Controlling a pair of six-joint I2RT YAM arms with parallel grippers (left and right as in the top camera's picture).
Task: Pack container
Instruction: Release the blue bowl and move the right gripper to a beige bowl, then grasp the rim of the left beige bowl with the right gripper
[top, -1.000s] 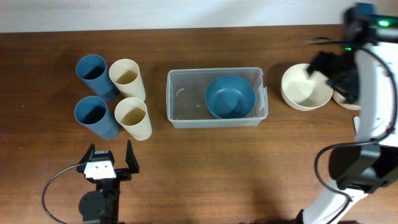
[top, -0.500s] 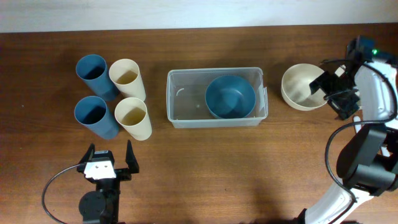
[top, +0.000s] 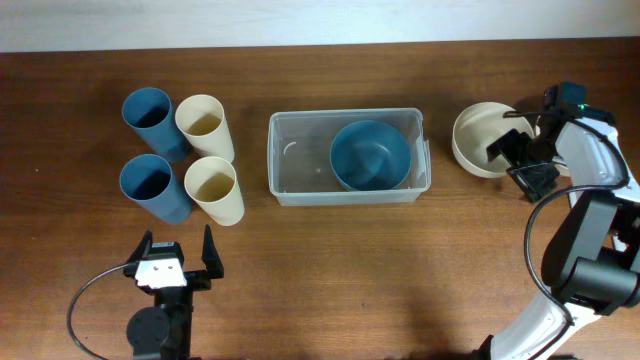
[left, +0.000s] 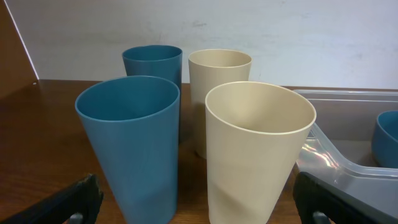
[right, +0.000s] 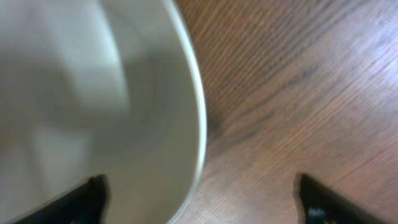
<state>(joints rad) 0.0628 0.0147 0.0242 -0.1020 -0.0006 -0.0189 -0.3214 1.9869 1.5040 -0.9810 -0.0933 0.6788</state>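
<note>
My right pincer (top: 518, 160) open, straddling cream bowl (top: 478, 140) rim, no grip yet. Done: blue bowl (top: 370, 155) in container (top: 290, 150), well left of pincer on worktop (top: 330, 270). To pack, I'd say: cream bowl, four cups (top: 205, 125).

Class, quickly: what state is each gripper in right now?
Left gripper: open, holding nothing.
Right gripper: open, fingers either side of the cream bowl's rim, not closed on it.
</note>
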